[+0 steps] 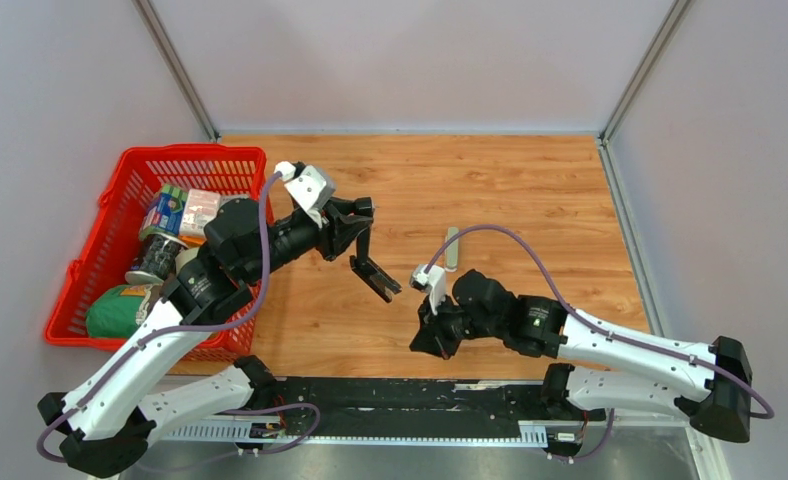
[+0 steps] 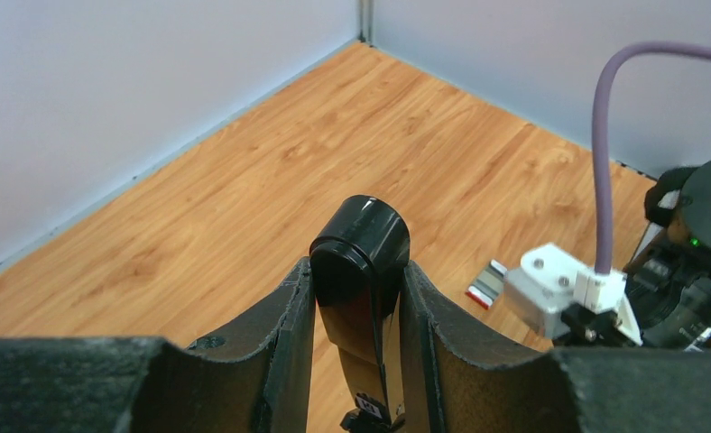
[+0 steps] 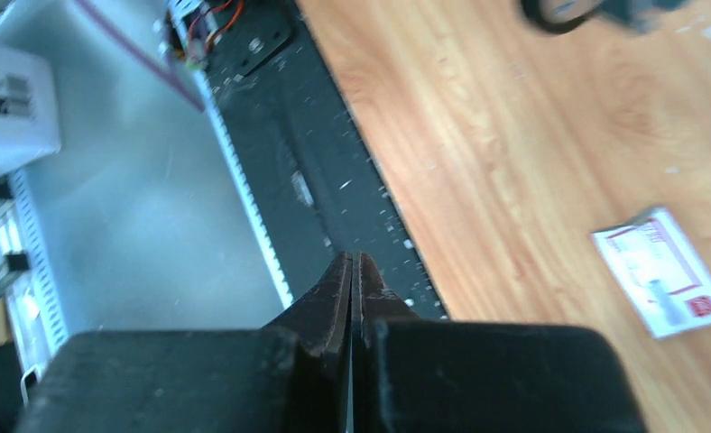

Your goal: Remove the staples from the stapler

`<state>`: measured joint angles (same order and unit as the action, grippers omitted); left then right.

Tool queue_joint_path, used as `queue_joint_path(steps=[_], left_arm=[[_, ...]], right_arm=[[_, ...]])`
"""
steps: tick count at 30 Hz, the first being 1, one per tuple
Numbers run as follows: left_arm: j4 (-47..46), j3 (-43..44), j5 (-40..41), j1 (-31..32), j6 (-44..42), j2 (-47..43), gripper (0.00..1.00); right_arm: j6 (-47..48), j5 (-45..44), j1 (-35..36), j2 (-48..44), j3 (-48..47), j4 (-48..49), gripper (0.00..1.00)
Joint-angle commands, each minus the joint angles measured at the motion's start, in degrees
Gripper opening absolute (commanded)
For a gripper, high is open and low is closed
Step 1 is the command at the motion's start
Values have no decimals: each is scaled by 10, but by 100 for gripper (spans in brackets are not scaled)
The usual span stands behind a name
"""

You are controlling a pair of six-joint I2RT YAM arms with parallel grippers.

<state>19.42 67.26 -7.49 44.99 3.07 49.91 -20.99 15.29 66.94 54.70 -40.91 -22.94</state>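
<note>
The main risk is the stapler point(image 2: 363, 236) twisting or sliding. Its body is smooth, glossy black plastic with a rounded end, and the left gripper point(image 2: 358, 280) clamps it only across its narrow sides with matte, curved fingers, so a push from the other arm could lever it round. The right gripper point(image 3: 353, 271) has its tapered black fingers pressed flat together with nothing visible between them. It hangs low over the near edge of the table point(image 1: 530, 190) beside the dark toothed rail, so anything loosened there might drop off the wood and be lost. What look like the staples point(image 1: 452, 248) lie as a thin, silver-grey metal strip flat on the wood-grain top beyond the right wrist, well apart from both grippers. Being so thin and flat, they would be hard to pinch. Whether more staples sit inside the stapler cannot be told. A small red-and-white printed box point(image 3: 663, 271) lies flat nearby.
</note>
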Motion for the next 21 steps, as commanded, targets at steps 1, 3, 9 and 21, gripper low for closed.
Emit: queue_joint_path(steps=[1, 3, 9, 21], left_arm=[[-28, -2, 46, 1, -6, -20, 0], [-25, -6, 60, 1, -6, -22, 0], [-17, -19, 107, 2, 11, -32, 0], [-18, -42, 176, 2, 53, -36, 0]], right_arm=[[33, -79, -40, 17, -68, -53, 0], [32, -99, -63, 30, -90, -58, 0], [15, -118, -135, 84, -134, -37, 0], [-34, -143, -153, 206, -158, 168, 0]])
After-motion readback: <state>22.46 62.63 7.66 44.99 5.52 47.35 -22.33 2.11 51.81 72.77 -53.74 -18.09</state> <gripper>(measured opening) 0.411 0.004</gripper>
